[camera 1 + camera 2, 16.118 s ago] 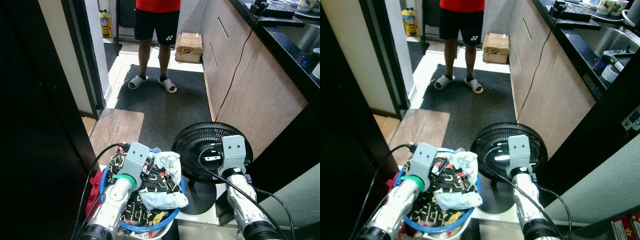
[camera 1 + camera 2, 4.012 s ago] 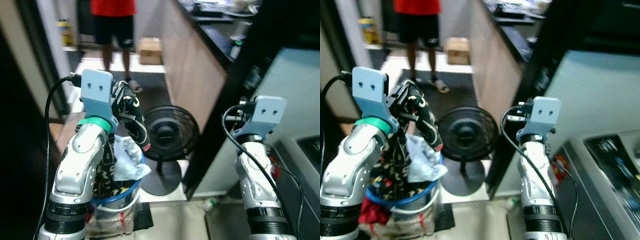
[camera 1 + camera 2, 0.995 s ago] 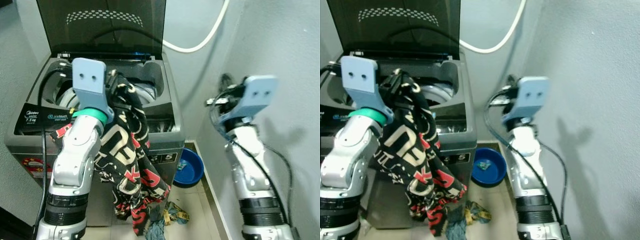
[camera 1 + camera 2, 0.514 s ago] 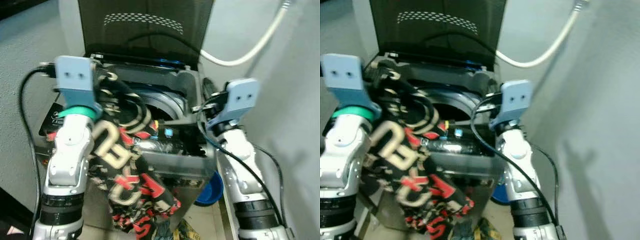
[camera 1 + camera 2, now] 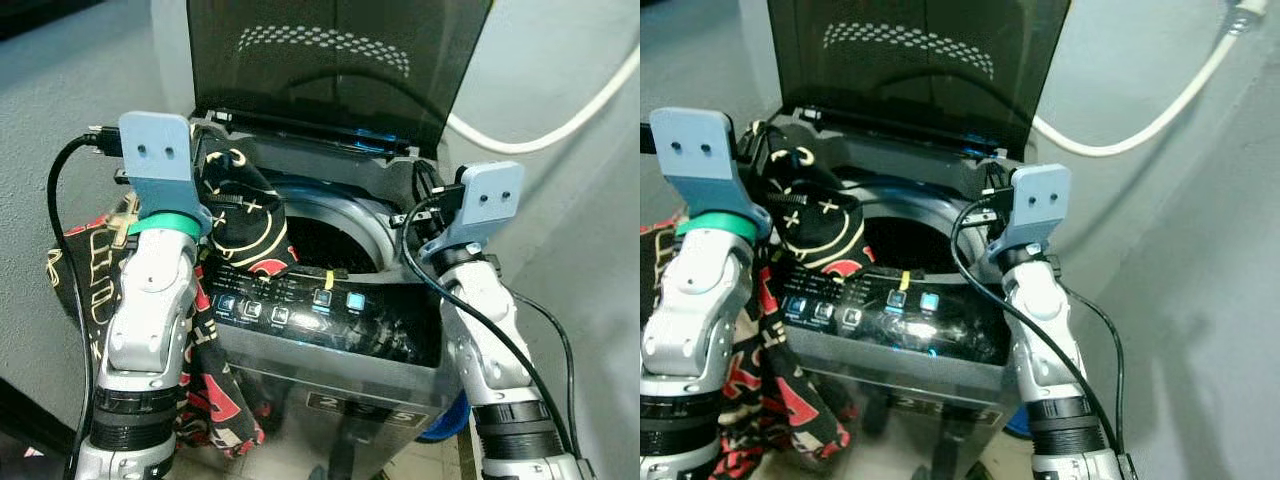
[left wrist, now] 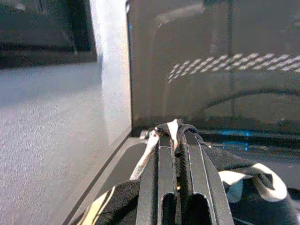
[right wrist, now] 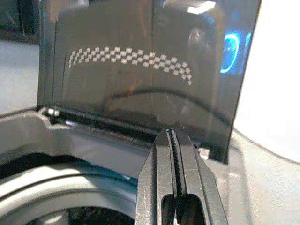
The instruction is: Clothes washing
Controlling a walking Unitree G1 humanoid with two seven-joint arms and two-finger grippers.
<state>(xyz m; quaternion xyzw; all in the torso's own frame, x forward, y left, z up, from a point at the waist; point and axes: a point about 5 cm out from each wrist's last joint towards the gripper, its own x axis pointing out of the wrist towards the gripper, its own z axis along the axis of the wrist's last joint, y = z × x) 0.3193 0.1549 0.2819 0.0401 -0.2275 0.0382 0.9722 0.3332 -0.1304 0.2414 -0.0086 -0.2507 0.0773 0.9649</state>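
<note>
A grey top-loading washing machine [image 5: 385, 330] stands before me with its dark lid [image 5: 330, 70] raised upright and its drum opening [image 5: 325, 240] exposed. My left gripper [image 6: 174, 132] is shut on a black garment with cream and red print [image 5: 245, 225]. It holds the bunched top of the garment over the washer's left rim. The rest of the cloth hangs down past my left arm beside the machine [image 5: 215, 400]. My right gripper [image 7: 172, 133] is shut with nothing in it, raised over the washer's right rear corner and pointing at the lid.
A lit control panel [image 5: 290, 305] runs along the washer's front edge. A white hose [image 5: 560, 110] curves across the grey wall at the right. A blue basin [image 5: 452, 420] lies on the floor between washer and wall. Another grey wall is close on the left.
The view has moved closer to the washer and looks more down onto it. The garment's bunched top now sits over the left rim, and its tail hangs on both sides of my arm.
</note>
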